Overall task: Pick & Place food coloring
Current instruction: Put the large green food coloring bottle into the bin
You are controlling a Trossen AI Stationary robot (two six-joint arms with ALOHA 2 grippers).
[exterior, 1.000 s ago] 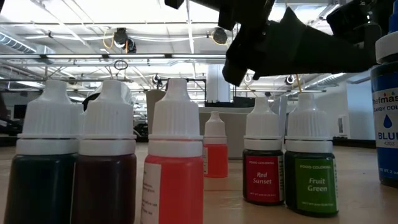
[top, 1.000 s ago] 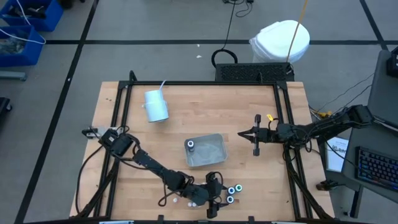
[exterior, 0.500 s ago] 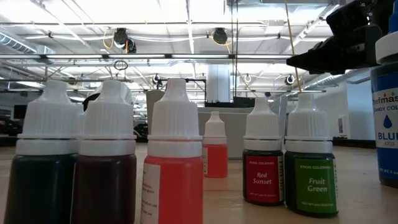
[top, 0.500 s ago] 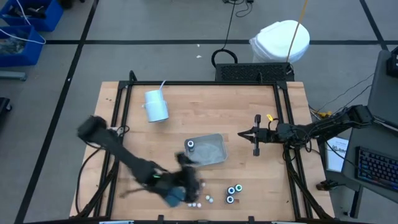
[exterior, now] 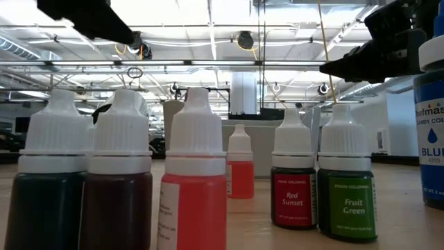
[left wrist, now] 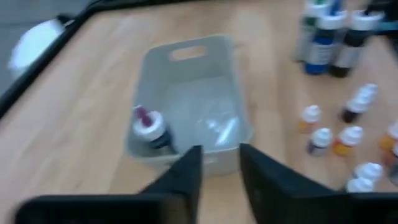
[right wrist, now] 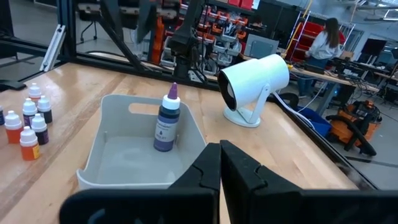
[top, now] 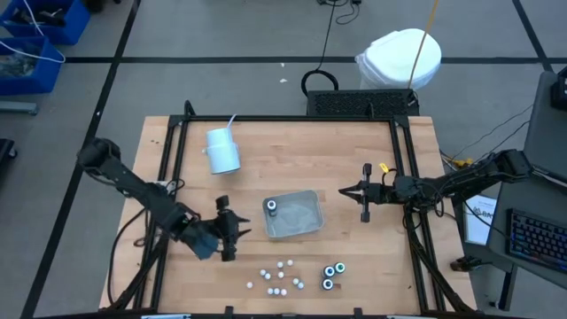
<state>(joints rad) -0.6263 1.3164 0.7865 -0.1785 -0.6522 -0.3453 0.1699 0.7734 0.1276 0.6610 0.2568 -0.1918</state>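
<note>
Left gripper (top: 232, 231), fingers slightly apart and empty, hovers beside the tray (top: 306, 229); one bottle (top: 272, 207) stands inside; the others (top: 280, 276) cluster near the table's front edge; right gripper (top: 365, 204) pressed together, idle.

1. The high view is evenly bright, and shadows on the table (top: 354, 159) are faint
2. The low view looks into glaring ceiling lights (exterior: 243, 38), which leave the bottles (exterior: 194, 173) backlit
3. The nearest bottles there are slightly soft
4. The left wrist view is blurred throughout
5. The right wrist view is sharp and well lit, its own fingers (right wrist: 205, 177) dark and soft
</note>
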